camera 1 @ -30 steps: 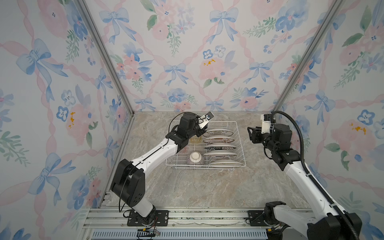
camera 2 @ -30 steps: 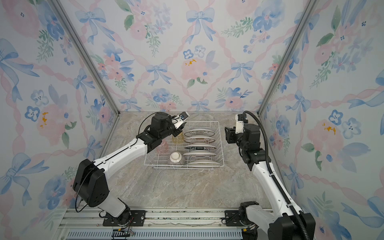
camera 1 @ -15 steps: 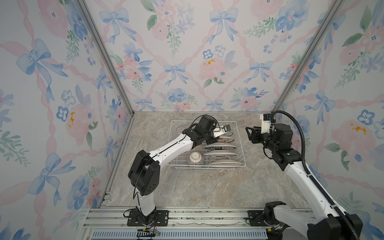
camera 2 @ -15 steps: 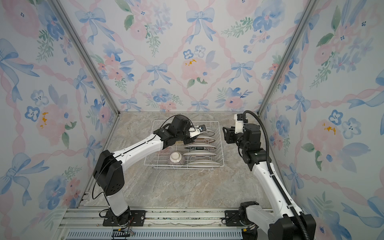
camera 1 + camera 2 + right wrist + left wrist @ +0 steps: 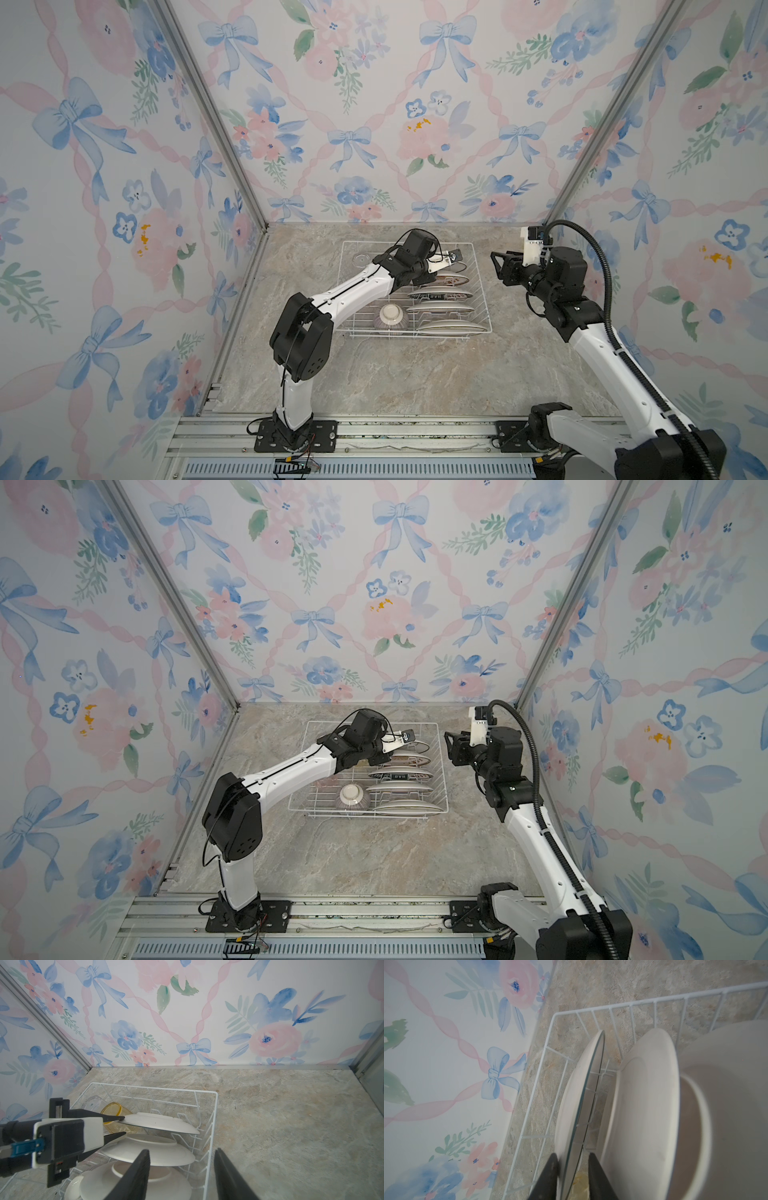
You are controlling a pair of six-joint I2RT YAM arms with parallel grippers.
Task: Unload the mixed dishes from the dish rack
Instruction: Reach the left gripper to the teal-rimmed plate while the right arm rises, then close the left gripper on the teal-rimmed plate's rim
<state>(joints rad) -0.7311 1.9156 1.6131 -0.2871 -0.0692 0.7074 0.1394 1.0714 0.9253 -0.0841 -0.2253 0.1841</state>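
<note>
I have the left gripper [image 5: 573, 1155] straddling the rim of the rearmost plate [image 5: 579, 1093]. One finger lies against its back and the other stands just clear of its face, so the jaws are not clamped and nothing is held.

That plate stands on edge in the last slot, at the upper end of the dish rack [image 5: 359, 320], which sits at centre frame in both top views. Its edge runs left to right there, and my gripper meets it at its left end. I judge the lift must go straight up out of the prongs once the grip is firm.

The right gripper [image 5: 496, 268] hangs just right of the rack, jaws wide and empty; it is the farther of the two.

The rack also holds four more plates [image 5: 440, 308] slotted in a row below the first. An upturned bowl [image 5: 390, 318] sits at lower left and a clear tumbler [image 5: 361, 259] at the upper left corner. A yellow tumbler [image 5: 113, 1111] lies just beside the straddled plate.
</note>
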